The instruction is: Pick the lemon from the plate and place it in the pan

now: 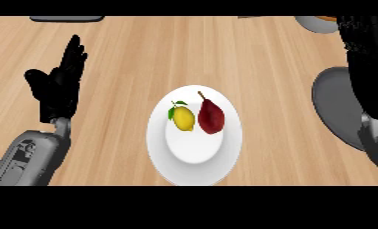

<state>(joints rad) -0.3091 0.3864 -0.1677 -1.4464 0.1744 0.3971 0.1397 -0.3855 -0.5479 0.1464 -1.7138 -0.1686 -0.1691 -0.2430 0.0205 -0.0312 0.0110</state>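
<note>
While the lemon lies untouched on its plate, I judge the task to stand at its first step, the reach. At the far left my left hand rests with straight fingers spread upward above the pale wooden worktop, holding nothing and well apart from the fruit. At centre, the round white ceramic plate carries the small yellow lemon with its green leaf, on the plate's left half; just beside it, to the right, lies a dark red pear, stem pointing away from me, and I cannot tell whether the two touch. At the right edge the grey round pan is partly hidden by a dark shape that I take for my right hand; I cannot tell how its fingers stand. By my judgement the next move calls for a hand to come over the plate and close on the lemon from its free left side, so as not to nudge the pear, before carrying it rightward to the pan.
</note>
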